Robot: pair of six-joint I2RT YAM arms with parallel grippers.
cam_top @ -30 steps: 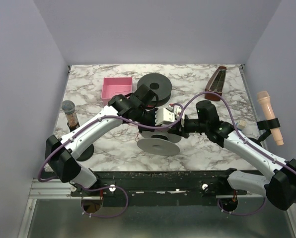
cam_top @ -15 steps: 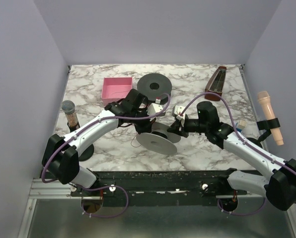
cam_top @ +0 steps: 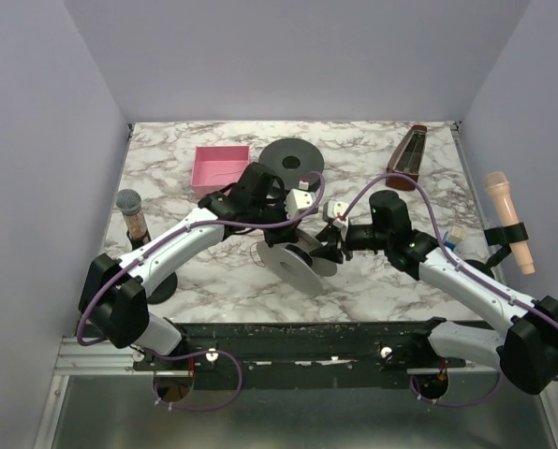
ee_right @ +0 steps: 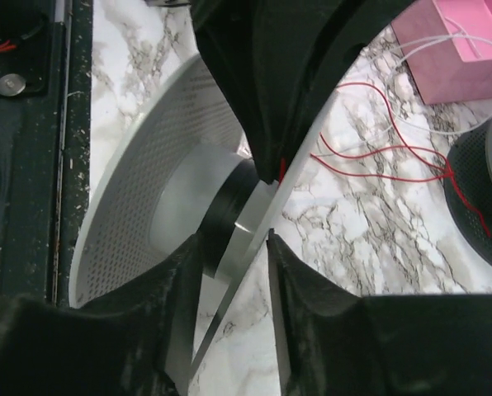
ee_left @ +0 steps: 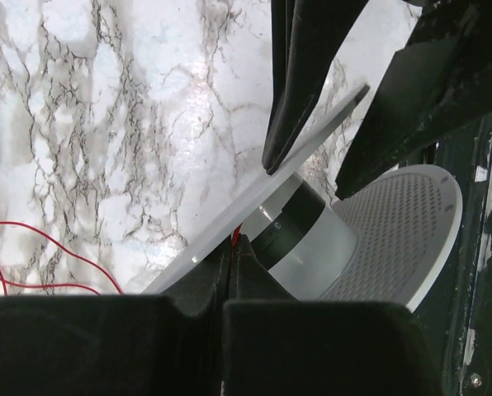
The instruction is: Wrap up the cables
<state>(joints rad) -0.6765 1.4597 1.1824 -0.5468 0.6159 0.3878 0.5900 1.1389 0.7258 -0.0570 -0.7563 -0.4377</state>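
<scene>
So, at the far left of the worktop a grey-headed microphone stands upright on its stand. Behind and to its right sits a pink box, and beside that a black spool lies flat. The left gripper reaches down over the middle of the worktop with its jaws pressed fully together, pinching a short bit of the red wire at their tip, right against the hub of a white spool. From that pinch the wire trails off in loose, curly strands across the marble towards the black spool, none of it lying neatly on the hub. The white spool is tipped on edge, one perforated flange towards the arm bases. The right gripper meets it from the other side, its jaws partly apart and straddling the thin edge of the other flange, without clamping it. Further right a brown metronome stands near the back, and a pink microphone hangs clipped at the right edge.
</scene>
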